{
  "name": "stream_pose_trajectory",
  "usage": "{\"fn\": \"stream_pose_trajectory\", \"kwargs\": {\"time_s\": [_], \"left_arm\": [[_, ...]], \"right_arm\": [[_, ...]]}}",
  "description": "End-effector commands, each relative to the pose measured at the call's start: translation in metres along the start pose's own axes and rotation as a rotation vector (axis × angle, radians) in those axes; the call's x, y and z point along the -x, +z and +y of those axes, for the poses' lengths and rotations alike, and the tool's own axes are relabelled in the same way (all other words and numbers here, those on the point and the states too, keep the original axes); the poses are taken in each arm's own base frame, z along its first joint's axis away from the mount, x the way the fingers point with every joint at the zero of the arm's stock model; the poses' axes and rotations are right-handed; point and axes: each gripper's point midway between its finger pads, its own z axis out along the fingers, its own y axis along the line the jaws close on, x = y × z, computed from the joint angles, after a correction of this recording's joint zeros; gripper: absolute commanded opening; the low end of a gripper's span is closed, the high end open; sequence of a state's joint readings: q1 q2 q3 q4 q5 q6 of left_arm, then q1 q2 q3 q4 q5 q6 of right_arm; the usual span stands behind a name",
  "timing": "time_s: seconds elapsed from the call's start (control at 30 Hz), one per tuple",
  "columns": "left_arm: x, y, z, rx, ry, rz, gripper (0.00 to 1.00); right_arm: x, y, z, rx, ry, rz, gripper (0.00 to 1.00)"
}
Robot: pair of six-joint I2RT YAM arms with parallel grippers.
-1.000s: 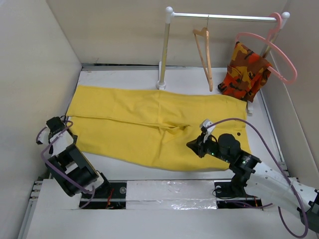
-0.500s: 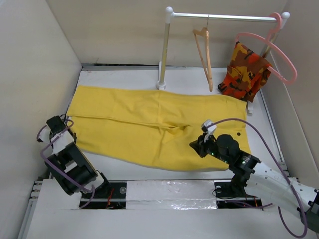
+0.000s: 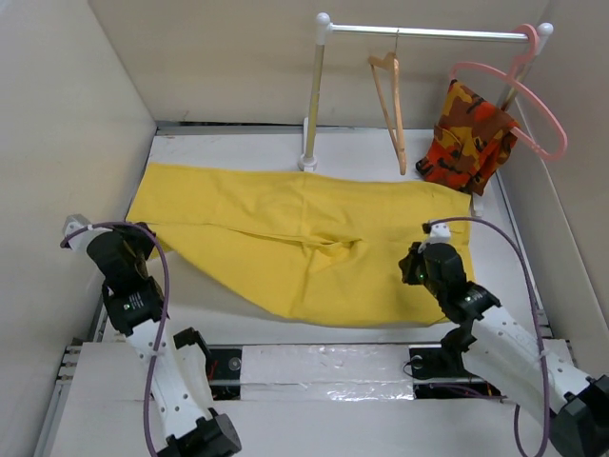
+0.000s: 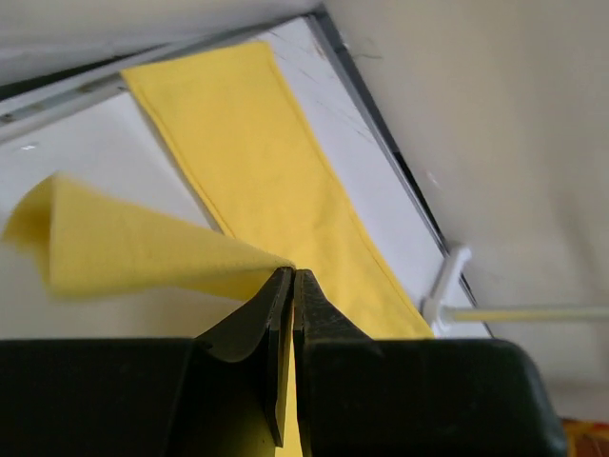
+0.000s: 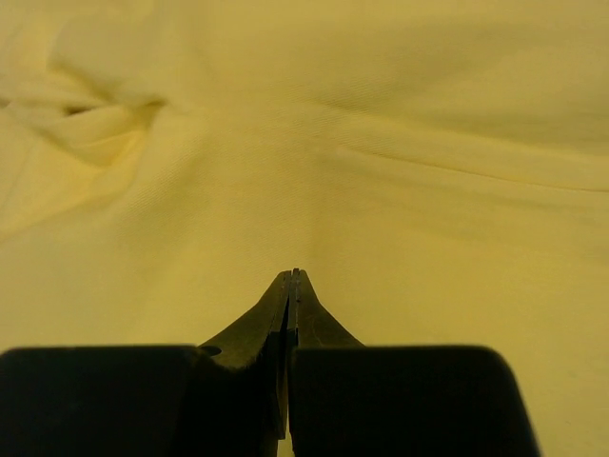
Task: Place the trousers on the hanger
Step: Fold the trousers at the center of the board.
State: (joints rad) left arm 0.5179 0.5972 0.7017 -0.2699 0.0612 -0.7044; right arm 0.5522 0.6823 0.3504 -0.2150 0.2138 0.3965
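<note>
Yellow and soft, the trousers are lying spread across the white surface. The waist is pointing right, the two long legs are reaching left, and a puckered crease is showing at the crotch.

The left fingers are sitting at the near left end of the cloth. In the left wrist view these black, wedge-shaped left fingers are pressing together on a corner of the trousers and drawing it up into a smooth pointed cone. Beyond it, the other leg is lying as a flat strip on the surface.

The right fingers are sitting over the waist end on the right. In the right wrist view the right fingers are closing tip to tip over the finely woven trousers; I cannot tell whether any fold is caught between them.

At the far right, the slim wooden hanger is hanging by its thin metal hook from a rail, apart from the trousers. To its right, a curved pink plastic hanger and a camouflage garment are hanging.
</note>
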Motion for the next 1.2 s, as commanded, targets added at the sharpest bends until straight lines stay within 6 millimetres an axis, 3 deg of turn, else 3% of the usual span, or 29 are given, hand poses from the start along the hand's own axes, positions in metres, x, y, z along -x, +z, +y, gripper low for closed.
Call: {"fn": "stream_pose_trajectory", "kwargs": {"time_s": [0.0, 0.07, 0.17, 0.2, 0.23, 0.3, 0.37, 0.5, 0.7, 0.73, 0.97, 1.0, 1.1, 1.17], "left_arm": [[-0.016, -0.026, -0.039, -0.219, 0.033, 0.083, 0.00], [-0.030, -0.035, -0.044, -0.285, 0.038, 0.111, 0.00], [-0.039, -0.056, -0.053, -0.362, 0.066, 0.120, 0.00], [-0.037, -0.059, -0.055, -0.374, 0.086, 0.106, 0.00], [-0.042, -0.062, -0.056, -0.378, 0.108, 0.125, 0.00], [-0.033, -0.070, -0.064, -0.392, 0.155, 0.095, 0.00], [-0.034, -0.082, -0.077, -0.454, 0.208, 0.103, 0.00], [-0.028, -0.091, -0.077, -0.449, 0.262, 0.072, 0.00], [-0.030, -0.103, -0.077, -0.474, 0.305, 0.067, 0.00], [-0.029, -0.107, -0.078, -0.488, 0.309, 0.068, 0.00], [-0.035, -0.108, -0.078, -0.500, 0.307, 0.089, 0.00], [-0.036, -0.108, -0.077, -0.500, 0.305, 0.094, 0.00], [-0.040, -0.106, -0.076, -0.506, 0.305, 0.101, 0.00], [-0.038, -0.109, -0.078, -0.513, 0.302, 0.096, 0.00]], "right_arm": [[0.024, 0.001, -0.039, -0.166, 0.122, -0.061, 0.00], [0.033, 0.001, -0.079, -0.306, 0.190, -0.080, 0.08], [0.039, 0.001, -0.114, -0.402, 0.263, -0.094, 0.16], [0.042, -0.003, -0.138, -0.468, 0.315, -0.114, 0.17], [0.043, -0.004, -0.146, -0.482, 0.343, -0.112, 0.18], [0.035, -0.006, -0.173, -0.556, 0.416, -0.088, 0.17], [0.027, -0.002, -0.175, -0.529, 0.451, -0.044, 0.17], [0.005, 0.012, -0.179, -0.516, 0.521, 0.016, 0.18], [0.002, 0.050, -0.167, -0.377, 0.569, 0.110, 0.18], [0.005, 0.063, -0.162, -0.331, 0.568, 0.119, 0.14], [0.040, 0.099, -0.149, -0.243, 0.452, 0.126, 0.10], [0.058, 0.103, -0.144, -0.224, 0.426, 0.107, 0.10], [0.080, 0.087, -0.142, -0.237, 0.376, 0.068, 0.18], [0.077, 0.065, -0.148, -0.287, 0.356, 0.041, 0.35]]}}
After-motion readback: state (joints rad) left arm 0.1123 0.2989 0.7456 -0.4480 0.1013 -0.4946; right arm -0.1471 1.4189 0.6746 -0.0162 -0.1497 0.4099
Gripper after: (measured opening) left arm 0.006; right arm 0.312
